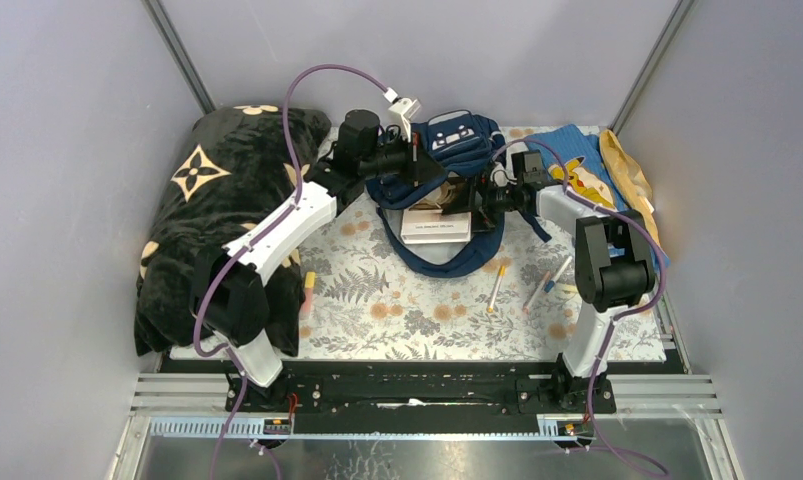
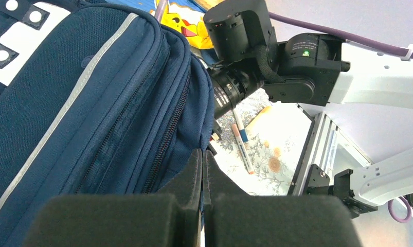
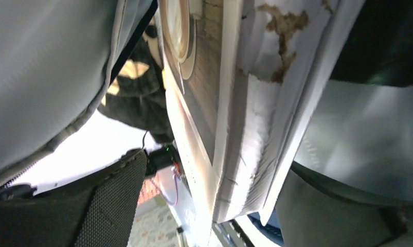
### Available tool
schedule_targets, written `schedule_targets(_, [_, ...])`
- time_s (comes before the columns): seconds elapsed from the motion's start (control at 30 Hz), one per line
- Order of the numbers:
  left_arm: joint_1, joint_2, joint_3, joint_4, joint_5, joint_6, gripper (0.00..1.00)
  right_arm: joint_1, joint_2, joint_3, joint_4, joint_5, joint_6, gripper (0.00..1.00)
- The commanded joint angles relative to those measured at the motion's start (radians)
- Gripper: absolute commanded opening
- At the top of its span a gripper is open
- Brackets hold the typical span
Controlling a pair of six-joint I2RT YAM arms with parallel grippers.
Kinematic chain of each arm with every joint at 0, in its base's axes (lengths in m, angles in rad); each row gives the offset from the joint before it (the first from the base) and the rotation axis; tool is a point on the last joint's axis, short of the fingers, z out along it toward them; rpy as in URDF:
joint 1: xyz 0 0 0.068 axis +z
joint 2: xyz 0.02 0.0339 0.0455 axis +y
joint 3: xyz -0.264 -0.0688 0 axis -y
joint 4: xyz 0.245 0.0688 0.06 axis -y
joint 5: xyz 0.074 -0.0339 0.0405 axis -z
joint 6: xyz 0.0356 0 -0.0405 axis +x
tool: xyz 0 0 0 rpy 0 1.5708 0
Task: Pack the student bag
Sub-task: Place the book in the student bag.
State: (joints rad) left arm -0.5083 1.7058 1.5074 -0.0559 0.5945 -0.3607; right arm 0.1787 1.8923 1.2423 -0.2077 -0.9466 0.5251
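Right hand (image 1: pixel 482 200) inside student bag (image 1: pixel 459 137), book (image 1: pixel 437 226) seemingly half in

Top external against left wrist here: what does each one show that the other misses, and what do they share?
Top external only: the black blanket and the white book lying in the open mouth of the student bag. Left wrist only: the bag's zips close up, and the left gripper with its fingers pressed together. Both: the bag, the pens on the flowered table cover, the yellow cartoon figure and the right arm.
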Motion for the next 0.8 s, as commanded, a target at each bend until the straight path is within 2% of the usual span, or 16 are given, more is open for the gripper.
schedule_targets(0.0, [0.004,-0.081,0.000,0.115,0.073,-0.015,0.00,0.001,-0.125,-0.031,0.253,0.173,0.169,0.97])
schedule_targets(0.1, [0.004,-0.091,-0.007,0.122,0.065,-0.021,0.00,0.001,-0.221,-0.122,0.291,0.245,0.186,1.00])
schedule_targets(0.3, [0.004,-0.097,-0.012,0.128,0.056,-0.030,0.00,0.003,-0.401,-0.262,0.225,0.390,0.138,1.00])
schedule_targets(0.4, [0.004,-0.098,-0.012,0.134,0.055,-0.037,0.00,0.008,-0.496,-0.341,0.244,0.461,0.127,1.00])
schedule_targets(0.47, [0.004,-0.095,-0.014,0.151,0.056,-0.048,0.00,0.040,-0.532,-0.367,0.248,0.515,0.099,0.98])
schedule_targets(0.57, [0.002,-0.087,-0.007,0.159,0.061,-0.060,0.00,0.094,-0.547,-0.365,0.161,0.581,0.037,0.96])
schedule_targets(0.77, [-0.005,-0.083,-0.016,0.170,0.064,-0.079,0.00,0.111,-0.625,-0.438,0.181,0.694,0.055,0.97])
